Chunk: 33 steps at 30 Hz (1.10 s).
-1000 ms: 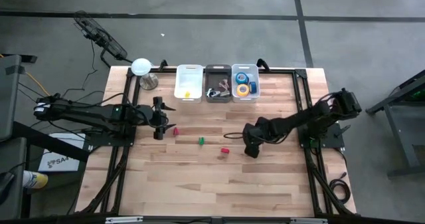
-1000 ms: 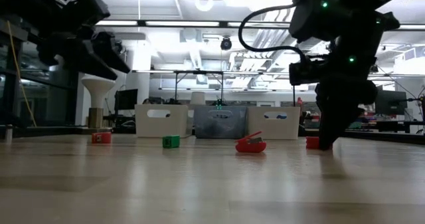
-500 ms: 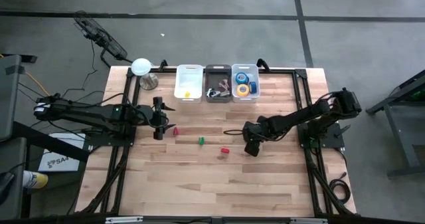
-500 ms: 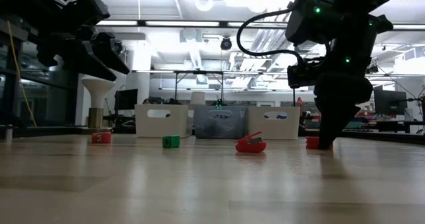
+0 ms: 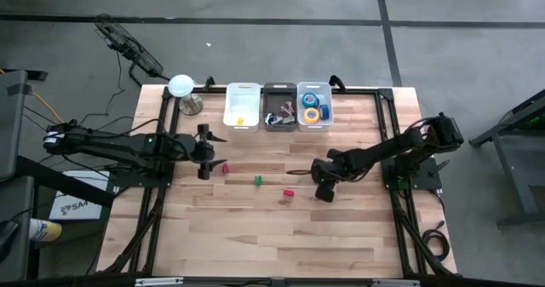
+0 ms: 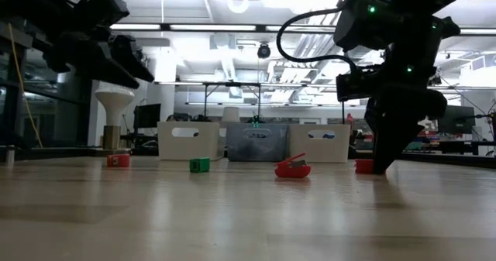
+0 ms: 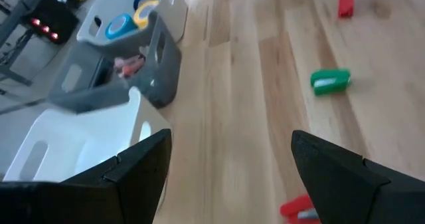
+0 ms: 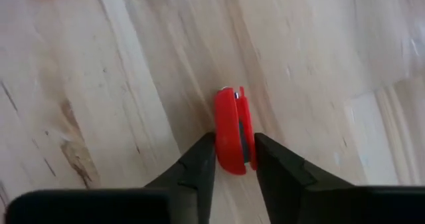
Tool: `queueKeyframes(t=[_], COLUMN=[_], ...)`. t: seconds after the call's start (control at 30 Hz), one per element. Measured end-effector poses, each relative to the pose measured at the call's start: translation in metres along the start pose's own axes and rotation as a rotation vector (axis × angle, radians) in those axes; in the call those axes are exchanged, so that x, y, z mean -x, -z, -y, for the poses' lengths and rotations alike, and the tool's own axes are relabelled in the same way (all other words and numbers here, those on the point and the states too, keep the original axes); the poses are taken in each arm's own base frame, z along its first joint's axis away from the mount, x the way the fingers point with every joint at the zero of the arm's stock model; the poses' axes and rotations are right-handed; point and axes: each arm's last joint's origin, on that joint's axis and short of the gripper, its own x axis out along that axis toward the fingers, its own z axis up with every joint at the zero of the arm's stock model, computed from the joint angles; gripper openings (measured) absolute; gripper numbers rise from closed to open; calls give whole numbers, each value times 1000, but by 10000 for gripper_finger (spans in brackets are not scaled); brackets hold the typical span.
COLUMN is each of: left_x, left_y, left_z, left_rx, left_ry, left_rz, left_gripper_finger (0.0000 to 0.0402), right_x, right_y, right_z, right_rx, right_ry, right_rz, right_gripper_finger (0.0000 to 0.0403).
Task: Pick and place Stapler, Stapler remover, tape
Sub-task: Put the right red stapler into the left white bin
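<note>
We have the small red stapler [image 8: 232, 131] on the table [image 5: 255, 227], right of centre, pinched between the right pincer's [image 8: 231, 159] fingers. Next: lift, carry toward the bins [image 5: 277, 108] at twelve o'clock. The left pincer [image 7: 229, 174] waits spread.

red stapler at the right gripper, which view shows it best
The right wrist view: the red stapler fills the centre, pinched between the right gripper's jaws. The low view shows a red sliver beside the gripper. The high view hides it; the left wrist view misses it.
</note>
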Motion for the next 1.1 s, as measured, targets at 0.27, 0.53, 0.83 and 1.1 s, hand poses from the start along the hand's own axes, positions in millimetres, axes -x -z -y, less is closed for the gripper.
queueKeyframes(t=[0.27,0.53,0.83,1.1], left_x=[0,-4,-25,-50], left_y=[-10,-22,-43,-52], left_z=[-2,-5,-1,5], left_rx=[25,49,-19,23], left_ry=[-8,-32,-6,-30], left_rz=[101,214,414,525], left_gripper_finger=[307,307,307,307], right_x=[0,9,29,41], right_y=[-11,-41,-73,-85], right_z=[-3,-11,-12,-10], right_rx=[105,246,387,504], right_ry=[41,33,20,57], right_rz=[146,472,833,1001], right_gripper_finger=[51,63,52,54])
